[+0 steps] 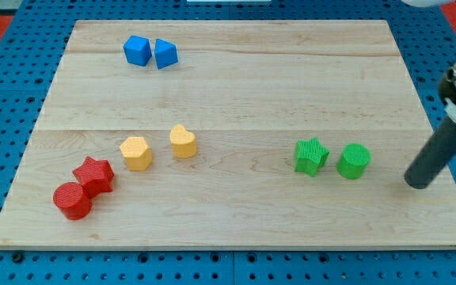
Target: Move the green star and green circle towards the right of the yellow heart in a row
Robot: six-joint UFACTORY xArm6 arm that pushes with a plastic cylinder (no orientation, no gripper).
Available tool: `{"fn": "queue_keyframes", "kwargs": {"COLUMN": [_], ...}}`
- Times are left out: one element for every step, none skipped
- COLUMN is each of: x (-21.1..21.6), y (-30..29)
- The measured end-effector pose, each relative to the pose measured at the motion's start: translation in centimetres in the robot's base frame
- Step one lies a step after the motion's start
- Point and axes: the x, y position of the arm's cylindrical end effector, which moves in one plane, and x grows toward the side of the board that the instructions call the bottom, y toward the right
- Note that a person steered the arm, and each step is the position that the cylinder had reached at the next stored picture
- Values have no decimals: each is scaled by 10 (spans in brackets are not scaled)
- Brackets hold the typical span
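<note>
The green star (311,155) and the green circle (354,161) lie side by side at the board's right, nearly touching, the star on the left. The yellow heart (183,141) lies left of the board's middle, well to the left of the star. My tip (416,183) rests on the board near its right edge, to the right of the green circle and slightly lower in the view, apart from it. The rod slants up toward the view's right.
A yellow hexagon (135,152) lies left of the heart. A red star (94,175) and red circle (73,200) touch at the lower left. Two blue blocks (138,50) (165,54) sit at the top left. The wooden board (236,87) lies on blue pegboard.
</note>
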Motion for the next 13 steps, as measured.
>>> {"fn": "queue_keyframes", "kwargs": {"x": [-9,-26,-16,-2,7,-7,-35,-39,-59,-88,-86,-62,-97], "y": [-51,-117,-172,-175,-181,-213,-243,-256,-212,-233,-205,-205,-192]}}
